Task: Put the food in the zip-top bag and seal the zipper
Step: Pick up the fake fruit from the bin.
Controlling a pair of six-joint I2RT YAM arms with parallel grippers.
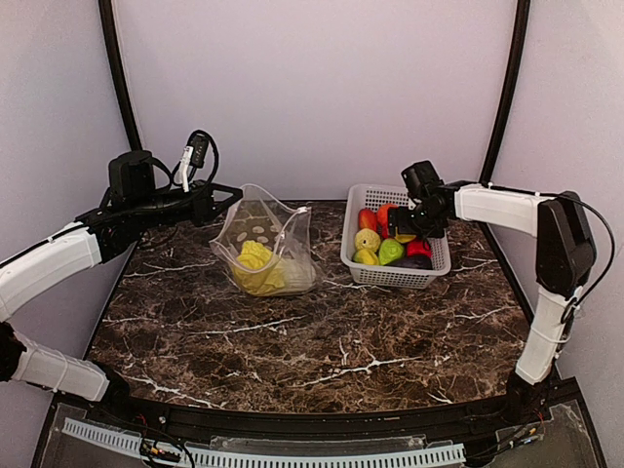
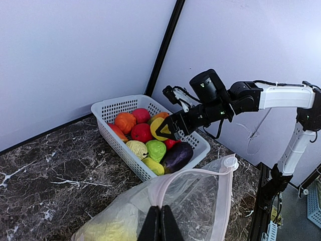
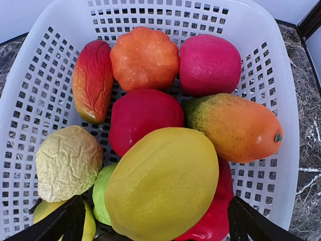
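Lemon (image 3: 160,186) fills the foreground between the right gripper's (image 3: 155,200) wide-spread fingers; contact is unclear. About ten food pieces crowd the one basket (image 3: 281,100), with the lower ones half hidden. Left gripper (image 2: 160,221), pressed together, pinches the rim of the bag (image 2: 198,196) left of the basket. Yellow food (image 1: 255,265) inside is blurred and uncountable.
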